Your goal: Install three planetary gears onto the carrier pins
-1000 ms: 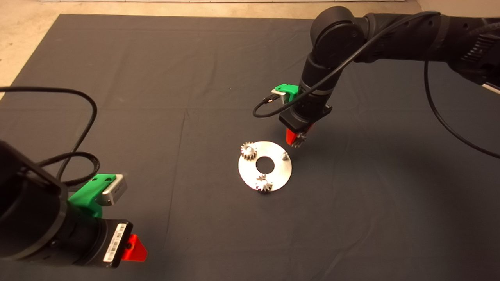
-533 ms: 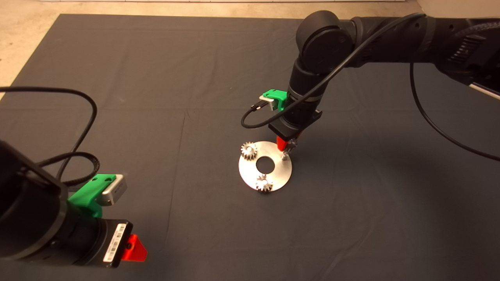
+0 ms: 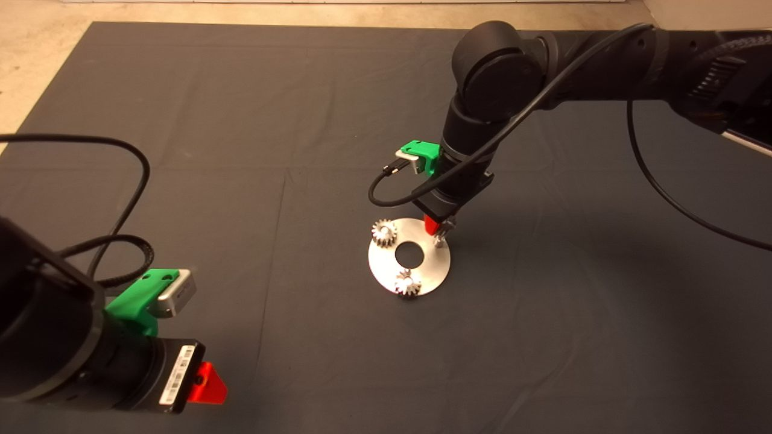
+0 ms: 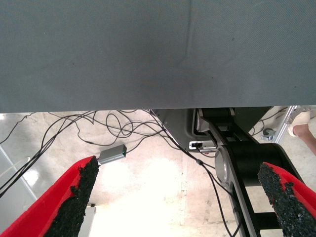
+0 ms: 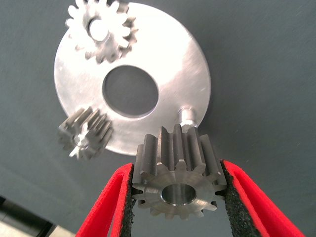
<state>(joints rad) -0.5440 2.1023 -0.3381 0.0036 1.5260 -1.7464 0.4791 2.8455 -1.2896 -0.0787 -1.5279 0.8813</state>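
Head view: dark mat [image 3: 181,120] on pale floor [image 3: 36,36] (creased) | right hand [image 3: 439,227] pinching gear [image 5: 177,178] | left hand [image 4: 180,195] spread

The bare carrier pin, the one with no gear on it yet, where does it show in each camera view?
Head view: the bare pin stands at the disc's right rim, under the right gripper.
Left wrist view: not in it.
Right wrist view: the pin just beyond the held gear.
Shared landmark: the disc's centre hole.
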